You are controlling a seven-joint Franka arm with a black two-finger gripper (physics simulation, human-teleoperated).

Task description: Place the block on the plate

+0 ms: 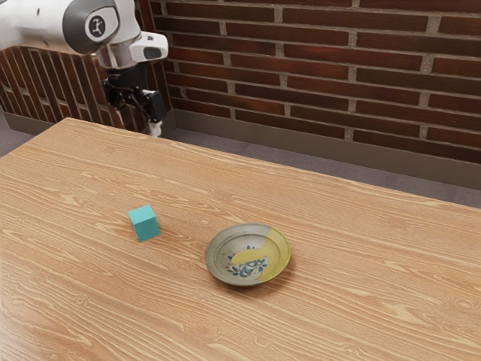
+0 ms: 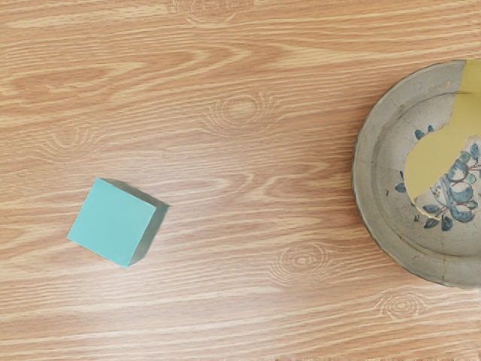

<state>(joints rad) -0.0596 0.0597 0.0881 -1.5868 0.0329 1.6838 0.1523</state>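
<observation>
The black gripper (image 1: 138, 122) hangs high at the far side of the table in the exterior view, open, with nothing between its fingers. A teal block (image 1: 144, 223) rests on the tabletop, well away from the gripper and nearer the camera. Beside the block, toward the exterior view's right, is a shallow grey and yellow plate (image 1: 216, 265) with a blue floral pattern; a gap separates the two. From above, the wrist view has the block (image 2: 114, 221) turned at an angle to the wood grain and part of the plate (image 2: 370, 218).
The wooden table (image 1: 361, 301) extends around the block and plate. Its far edge runs below the gripper, and a brick wall (image 1: 316, 68) stands behind.
</observation>
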